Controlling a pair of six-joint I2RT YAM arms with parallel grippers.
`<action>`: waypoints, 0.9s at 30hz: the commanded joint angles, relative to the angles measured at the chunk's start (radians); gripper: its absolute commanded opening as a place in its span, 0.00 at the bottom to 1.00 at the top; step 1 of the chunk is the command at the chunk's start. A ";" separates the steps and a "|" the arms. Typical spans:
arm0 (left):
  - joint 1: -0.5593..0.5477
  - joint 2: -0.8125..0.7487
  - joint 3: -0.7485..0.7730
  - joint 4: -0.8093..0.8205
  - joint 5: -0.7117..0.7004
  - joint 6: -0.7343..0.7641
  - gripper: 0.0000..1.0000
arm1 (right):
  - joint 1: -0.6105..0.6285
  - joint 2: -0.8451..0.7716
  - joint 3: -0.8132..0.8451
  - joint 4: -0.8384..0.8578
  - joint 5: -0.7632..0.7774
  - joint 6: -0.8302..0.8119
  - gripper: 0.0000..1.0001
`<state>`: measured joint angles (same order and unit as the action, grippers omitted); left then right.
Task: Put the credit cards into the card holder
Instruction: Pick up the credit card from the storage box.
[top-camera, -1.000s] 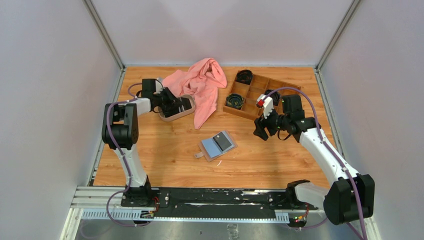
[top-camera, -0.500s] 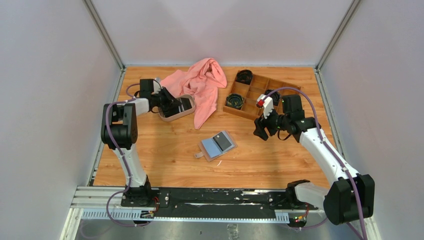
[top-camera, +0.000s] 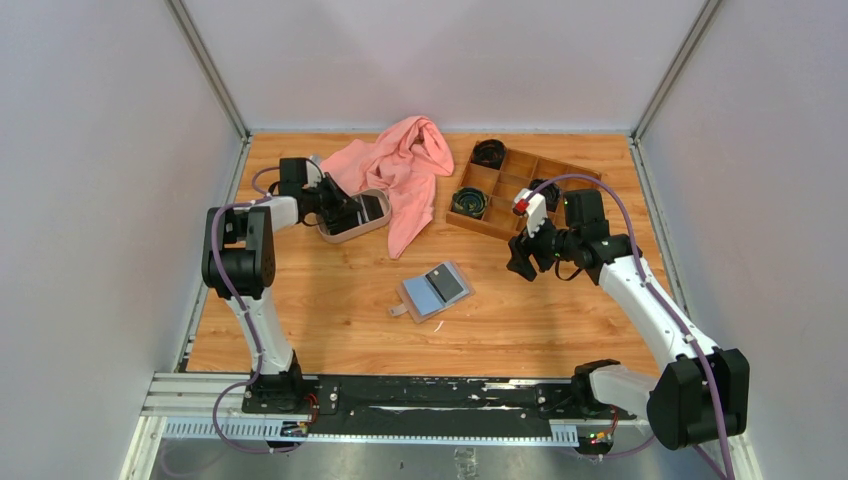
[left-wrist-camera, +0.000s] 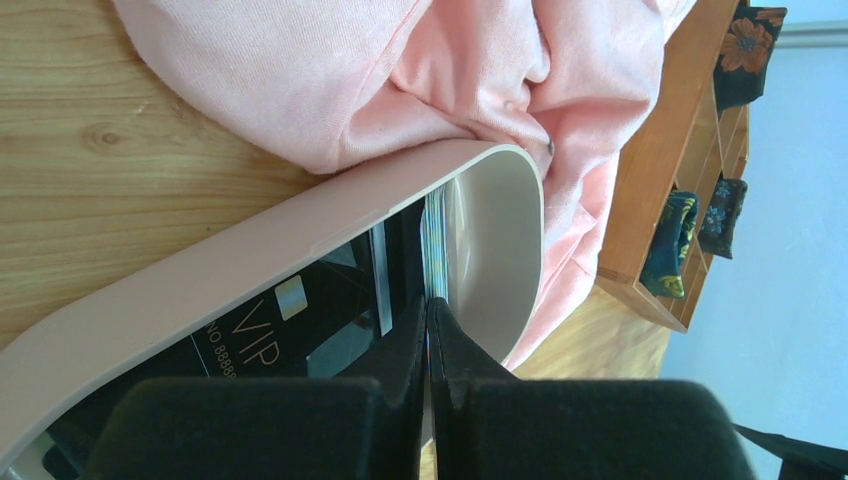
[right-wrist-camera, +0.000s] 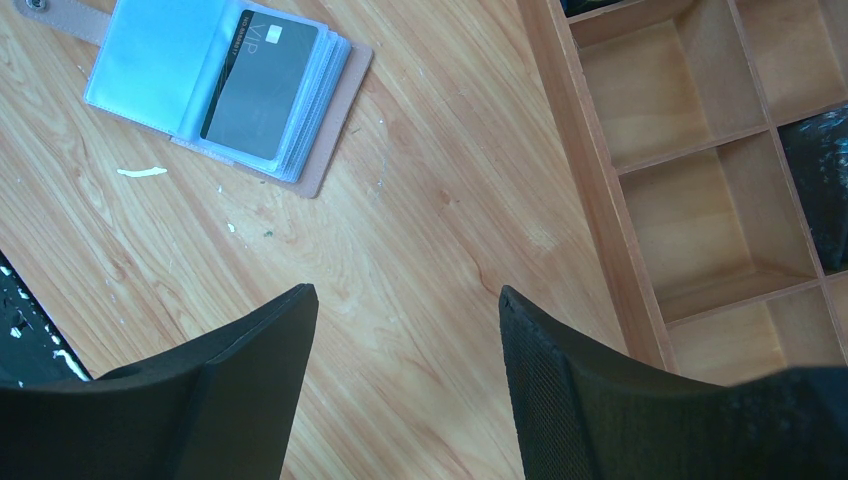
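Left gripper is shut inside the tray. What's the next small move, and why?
Probably lift the left gripper straight up a little: it looks pinched on a thin card standing on edge in the tray, and the card holder lies open mid-table, ready to receive it.

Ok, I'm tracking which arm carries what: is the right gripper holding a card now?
No, the right gripper has its jaws apart, with only bare table showing between them.
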<state>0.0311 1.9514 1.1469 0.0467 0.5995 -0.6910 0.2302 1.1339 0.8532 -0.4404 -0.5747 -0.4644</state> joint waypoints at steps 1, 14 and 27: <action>0.014 -0.025 -0.020 0.010 0.006 0.019 0.00 | 0.018 -0.018 -0.011 -0.015 0.010 -0.011 0.71; 0.043 -0.134 -0.069 0.010 -0.030 0.047 0.00 | 0.018 -0.020 -0.011 -0.017 0.004 -0.013 0.71; 0.075 -0.218 -0.123 0.006 -0.035 0.080 0.00 | 0.018 -0.022 -0.009 -0.034 -0.026 -0.038 0.71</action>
<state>0.0841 1.8175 1.0554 0.0505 0.5724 -0.6415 0.2302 1.1282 0.8532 -0.4408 -0.5758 -0.4686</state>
